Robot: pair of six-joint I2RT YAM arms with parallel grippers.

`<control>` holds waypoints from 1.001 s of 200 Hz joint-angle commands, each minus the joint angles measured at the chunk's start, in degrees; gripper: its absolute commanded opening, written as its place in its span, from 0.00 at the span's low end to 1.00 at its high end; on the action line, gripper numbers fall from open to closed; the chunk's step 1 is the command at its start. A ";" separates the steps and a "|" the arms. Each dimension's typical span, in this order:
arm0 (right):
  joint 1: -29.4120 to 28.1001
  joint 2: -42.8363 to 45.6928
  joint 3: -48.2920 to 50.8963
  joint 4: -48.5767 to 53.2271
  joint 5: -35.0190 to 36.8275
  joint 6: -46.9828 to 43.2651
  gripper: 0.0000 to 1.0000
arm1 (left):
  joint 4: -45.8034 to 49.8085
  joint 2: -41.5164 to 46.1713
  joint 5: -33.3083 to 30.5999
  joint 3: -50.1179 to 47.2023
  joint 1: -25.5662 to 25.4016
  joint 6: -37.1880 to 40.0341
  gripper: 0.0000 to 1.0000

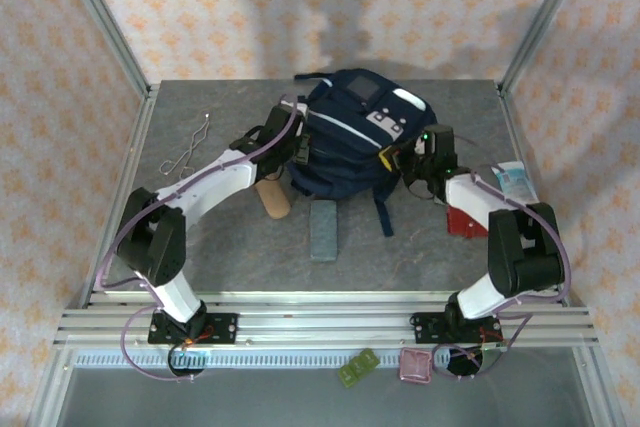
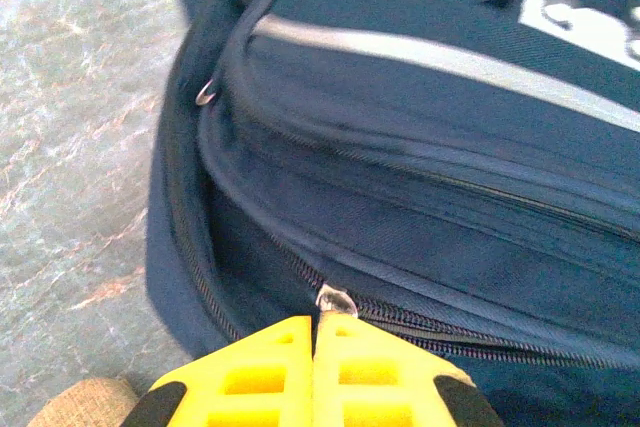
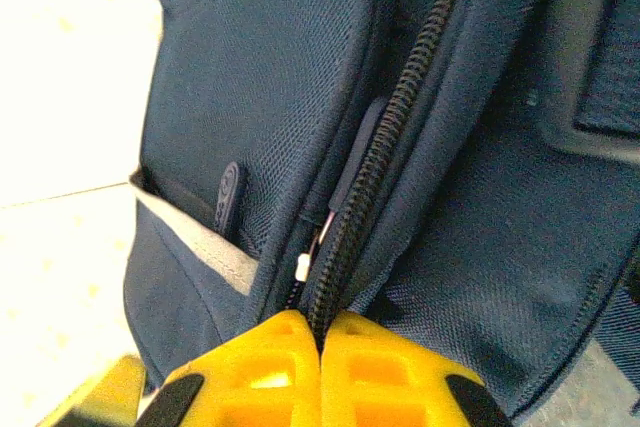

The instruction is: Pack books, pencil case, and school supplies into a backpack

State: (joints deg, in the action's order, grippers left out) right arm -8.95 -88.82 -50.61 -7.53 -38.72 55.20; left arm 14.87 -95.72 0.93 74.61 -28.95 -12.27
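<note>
The left gripper (image 2: pixel 315 329) has its yellow fingers (image 2: pixel 255 372) pressed flat together, the small silver zip pull (image 2: pixel 335 299) at their tips, apparently pinched. The right gripper (image 3: pixel 320 329) is closed too, nipping the seam beside the black zip teeth (image 3: pixel 400 117) of the large navy-blue fabric backpack (image 1: pixel 350 132), which lies mid-table toward 12 o'clock.

The step looks like unzipping the main compartment. The right should anchor the fabric while the left draws the pull along the curved track, never away from it.

The tan rounded oblong case (image 1: pixel 272 197) crowds the left wrist at the bag's 7 o'clock. The grey-blue flat rectangular case (image 1: pixel 324 229) lies at 6. Open table lies toward 9, as far as the thin bent wire (image 1: pixel 188 154).
</note>
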 commanded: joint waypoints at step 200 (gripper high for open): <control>-3.90 0.08 0.83 6.83 0.08 -4.74 0.38 | 1.65 -5.68 2.49 0.98 -10.34 -5.12 0.27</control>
State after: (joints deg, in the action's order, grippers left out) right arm -12.62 -89.49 -49.58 0.38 -38.61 49.93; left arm 14.35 -102.48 4.05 75.99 -38.63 -17.17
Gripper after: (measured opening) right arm 0.381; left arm 0.195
